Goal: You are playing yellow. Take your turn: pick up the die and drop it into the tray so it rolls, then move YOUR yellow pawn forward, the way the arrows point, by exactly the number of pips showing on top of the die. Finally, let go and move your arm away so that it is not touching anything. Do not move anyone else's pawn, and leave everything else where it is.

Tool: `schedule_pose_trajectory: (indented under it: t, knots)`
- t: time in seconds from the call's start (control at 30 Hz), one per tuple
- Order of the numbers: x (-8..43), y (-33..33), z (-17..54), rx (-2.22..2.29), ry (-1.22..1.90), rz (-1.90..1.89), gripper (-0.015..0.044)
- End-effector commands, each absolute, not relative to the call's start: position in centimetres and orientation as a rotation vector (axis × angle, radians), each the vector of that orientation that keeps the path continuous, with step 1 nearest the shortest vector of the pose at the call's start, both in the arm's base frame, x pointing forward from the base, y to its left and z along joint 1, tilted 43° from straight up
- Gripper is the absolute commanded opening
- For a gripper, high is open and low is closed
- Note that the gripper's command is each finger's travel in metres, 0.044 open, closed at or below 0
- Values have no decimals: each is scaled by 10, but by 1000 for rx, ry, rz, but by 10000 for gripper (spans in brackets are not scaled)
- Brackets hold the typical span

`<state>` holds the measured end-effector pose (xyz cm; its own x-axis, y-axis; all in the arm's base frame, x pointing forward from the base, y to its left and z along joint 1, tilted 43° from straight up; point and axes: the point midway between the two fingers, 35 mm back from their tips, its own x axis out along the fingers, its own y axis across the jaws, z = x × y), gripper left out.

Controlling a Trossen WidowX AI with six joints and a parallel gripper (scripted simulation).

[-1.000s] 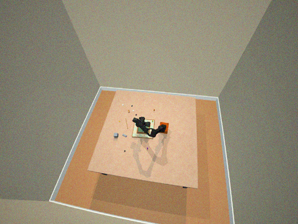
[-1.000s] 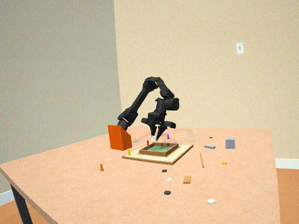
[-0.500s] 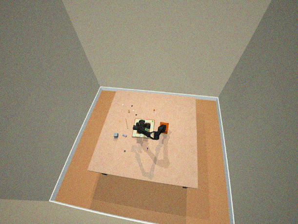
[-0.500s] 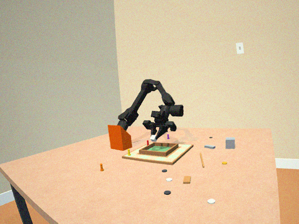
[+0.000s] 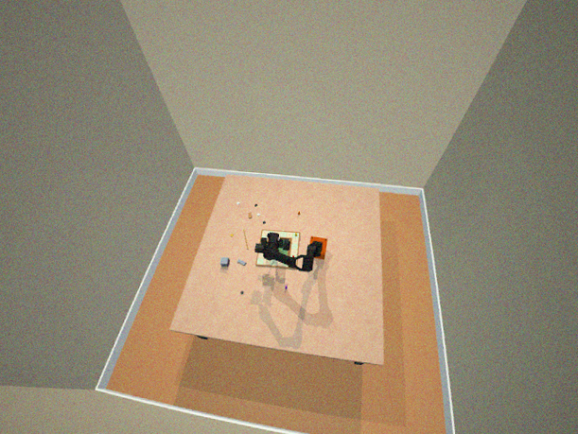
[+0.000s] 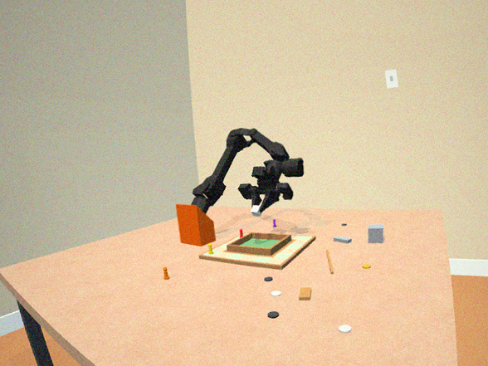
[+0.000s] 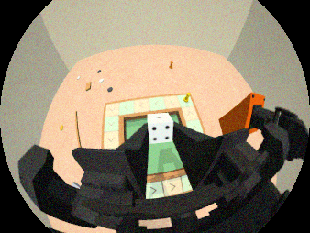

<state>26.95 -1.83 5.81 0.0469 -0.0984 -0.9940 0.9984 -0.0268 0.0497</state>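
My gripper (image 6: 255,211) (image 7: 159,126) is shut on the white die (image 6: 255,210) (image 7: 160,128) and holds it in the air above the tray. In the wrist view the die's side facing the camera shows four pips. The tray has a green floor (image 6: 260,242) (image 7: 163,160) and brown walls, and sits in the middle of the board (image 6: 281,265) (image 7: 106,106). The yellow pawn (image 6: 211,248) (image 7: 187,97) stands upright on a corner square of the board. Arrows mark the board's squares. In the top view the arm covers the die.
A red pawn (image 6: 240,233) stands at the board's edge near the orange block (image 6: 189,225). A purple pawn (image 6: 274,223) (image 5: 286,287) and an orange pawn (image 6: 166,273) (image 7: 171,65) stand on the table. Several discs, a stick (image 6: 330,261), a tan block (image 6: 305,293) and a grey cube (image 6: 375,234) lie around the board.
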Motion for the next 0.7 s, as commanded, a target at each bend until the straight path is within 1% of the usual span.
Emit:
schedule_pose_trajectory:
  t: [0.0, 0.53, 0.67]
  knots:
    - [270, -19, 61, 1175, 1086, -1237, 0]
    - [269, -18, 60, 1180, 1088, -1240, 0]
    - [269, -18, 60, 1180, 1088, -1240, 105]
